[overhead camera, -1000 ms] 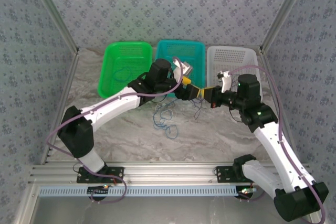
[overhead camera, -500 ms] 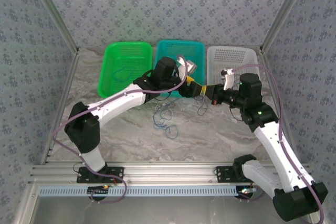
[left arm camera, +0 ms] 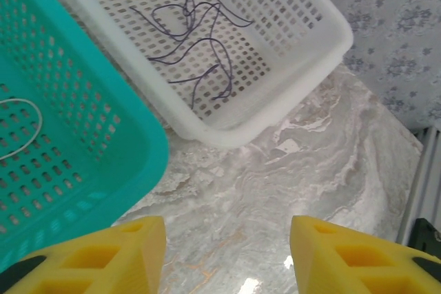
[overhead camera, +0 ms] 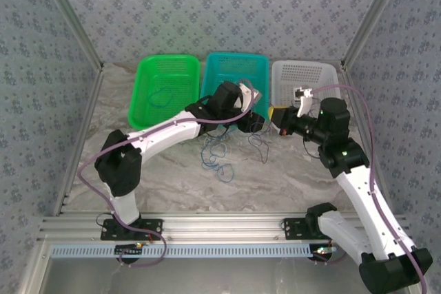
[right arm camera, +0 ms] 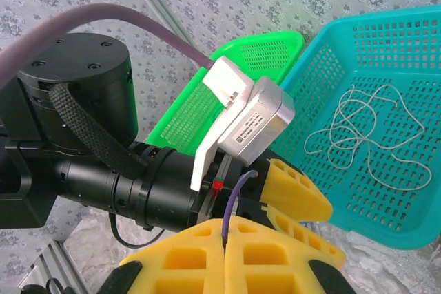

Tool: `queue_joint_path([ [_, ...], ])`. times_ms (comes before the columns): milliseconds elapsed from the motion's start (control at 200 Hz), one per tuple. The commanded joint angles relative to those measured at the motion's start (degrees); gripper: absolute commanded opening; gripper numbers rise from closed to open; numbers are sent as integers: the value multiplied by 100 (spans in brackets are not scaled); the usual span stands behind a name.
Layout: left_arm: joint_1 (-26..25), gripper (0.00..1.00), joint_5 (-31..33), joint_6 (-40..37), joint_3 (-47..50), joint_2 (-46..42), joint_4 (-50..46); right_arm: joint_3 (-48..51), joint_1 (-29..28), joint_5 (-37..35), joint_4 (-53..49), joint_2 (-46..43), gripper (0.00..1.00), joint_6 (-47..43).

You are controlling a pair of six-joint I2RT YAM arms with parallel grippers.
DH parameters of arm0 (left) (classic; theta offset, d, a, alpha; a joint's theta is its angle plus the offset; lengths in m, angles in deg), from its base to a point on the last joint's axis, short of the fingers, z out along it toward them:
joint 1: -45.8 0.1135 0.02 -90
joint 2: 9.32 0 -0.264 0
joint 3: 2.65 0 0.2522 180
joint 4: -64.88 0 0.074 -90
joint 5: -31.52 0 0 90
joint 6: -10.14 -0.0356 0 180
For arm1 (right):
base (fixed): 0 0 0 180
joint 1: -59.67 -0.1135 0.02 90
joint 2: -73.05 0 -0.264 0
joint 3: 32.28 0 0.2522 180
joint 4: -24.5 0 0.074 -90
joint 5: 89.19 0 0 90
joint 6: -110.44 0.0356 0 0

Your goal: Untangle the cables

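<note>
Right jaws are pressed tight together, pinching a dark cable [right arm camera: 229, 204] that pokes up between the yellow pads [right arm camera: 272, 247]. Left jaws stand spread just beside them, over bare bench [left arm camera: 275, 170]. Below both, a blue tangle [overhead camera: 217, 158] lies loose on the bench. Beyond that, there's a white cable [right arm camera: 365, 129] in the teal basket [right arm camera: 413, 39], dark cables [left arm camera: 193, 32] in the white basket [left arm camera: 303, 53], and a blue loop [overhead camera: 162, 96] in the green basket [overhead camera: 148, 74].

Pale grey walls [overhead camera: 207, 5] printed with small blue flowers stand on three sides, with slanted aluminium posts [overhead camera: 69, 15] at the corners. The white-grey marbled tabletop [overhead camera: 275, 184] is evenly lit, with an aluminium rail [overhead camera: 227, 224] along its near edge.
</note>
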Motion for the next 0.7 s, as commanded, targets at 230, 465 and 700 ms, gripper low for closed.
queue_joint_path([
  [230,-10,37,410,371,214,-9,-290,69,191,-495,75,-414,0,34],
  [465,-8,27,35,731,513,-67,461,229,204,-688,158,-522,0,73],
  [700,14,58,190,954,1083,-406,1139,183,248,-640,84,-523,0,70],
])
